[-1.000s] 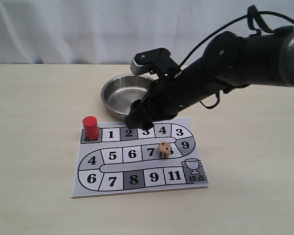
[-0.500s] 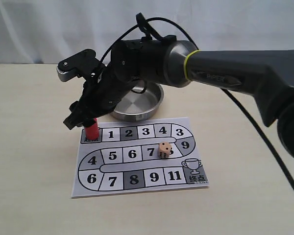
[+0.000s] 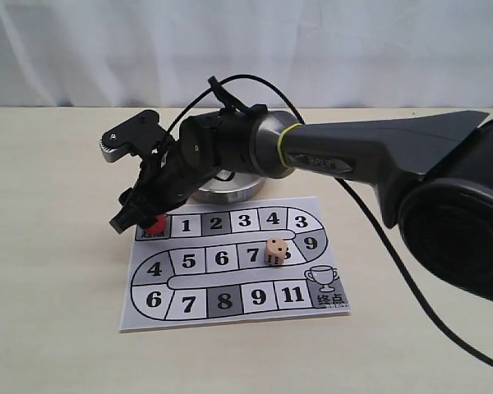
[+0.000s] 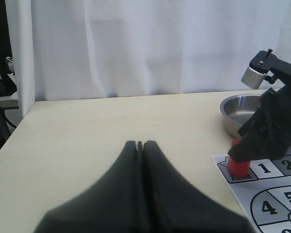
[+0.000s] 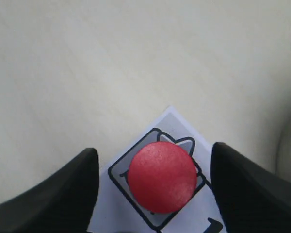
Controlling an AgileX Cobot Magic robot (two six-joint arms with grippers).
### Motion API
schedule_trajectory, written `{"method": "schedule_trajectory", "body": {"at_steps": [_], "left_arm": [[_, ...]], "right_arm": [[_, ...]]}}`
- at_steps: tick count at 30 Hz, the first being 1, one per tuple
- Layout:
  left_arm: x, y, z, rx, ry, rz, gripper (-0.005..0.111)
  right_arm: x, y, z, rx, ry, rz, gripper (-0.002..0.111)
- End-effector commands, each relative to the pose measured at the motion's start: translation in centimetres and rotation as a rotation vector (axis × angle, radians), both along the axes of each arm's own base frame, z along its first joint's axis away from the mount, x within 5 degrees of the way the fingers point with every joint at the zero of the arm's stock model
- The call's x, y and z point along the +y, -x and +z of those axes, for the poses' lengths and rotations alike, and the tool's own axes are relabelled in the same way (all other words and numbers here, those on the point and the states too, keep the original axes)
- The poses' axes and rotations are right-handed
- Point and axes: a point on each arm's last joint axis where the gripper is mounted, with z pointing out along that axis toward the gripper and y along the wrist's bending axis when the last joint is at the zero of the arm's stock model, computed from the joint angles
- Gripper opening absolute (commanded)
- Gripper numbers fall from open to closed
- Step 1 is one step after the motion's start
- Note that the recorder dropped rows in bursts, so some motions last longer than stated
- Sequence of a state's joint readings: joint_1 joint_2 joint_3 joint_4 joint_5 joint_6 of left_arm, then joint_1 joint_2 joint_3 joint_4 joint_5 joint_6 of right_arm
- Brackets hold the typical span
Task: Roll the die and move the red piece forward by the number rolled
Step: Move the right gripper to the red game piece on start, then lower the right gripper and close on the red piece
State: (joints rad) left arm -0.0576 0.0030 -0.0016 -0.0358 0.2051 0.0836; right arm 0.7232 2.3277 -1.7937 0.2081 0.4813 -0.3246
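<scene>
The red piece (image 3: pixel 154 223) stands upright on the start square at the board's (image 3: pixel 230 291) upper left corner, mostly hidden by my right arm in the exterior view. From above, the red piece (image 5: pixel 161 176) sits between the two fingers of my right gripper (image 5: pixel 153 182), which is open around it with a gap on each side. The same red piece (image 4: pixel 238 165) shows under the right gripper (image 4: pixel 262 141) in the left wrist view. The die (image 3: pixel 275 251) rests on the board near square 8. My left gripper (image 4: pixel 140 143) is shut and empty over bare table.
A steel bowl (image 3: pixel 226 191) sits just behind the board, partly covered by the right arm; the bowl (image 4: pixel 237 109) is also in the left wrist view. A white curtain hangs behind the table.
The right arm swung left from above the bowl to the board's start corner and lowered, so its open fingers now straddle the red piece. The die has not moved.
</scene>
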Motion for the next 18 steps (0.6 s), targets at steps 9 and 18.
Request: {"method": "schedule_trajectory", "body": {"at_steps": [9,18], "left_arm": [[0.00,0.01,0.04,-0.010,0.003,0.000,0.000],[0.00,0.01,0.04,-0.010,0.003,0.000,0.000]], "right_arm": [[0.15,-0.30,-0.66,-0.020,0.005,0.002,0.062],[0.14,-0.28,-0.47,-0.020,0.004,0.002,0.009]]}}
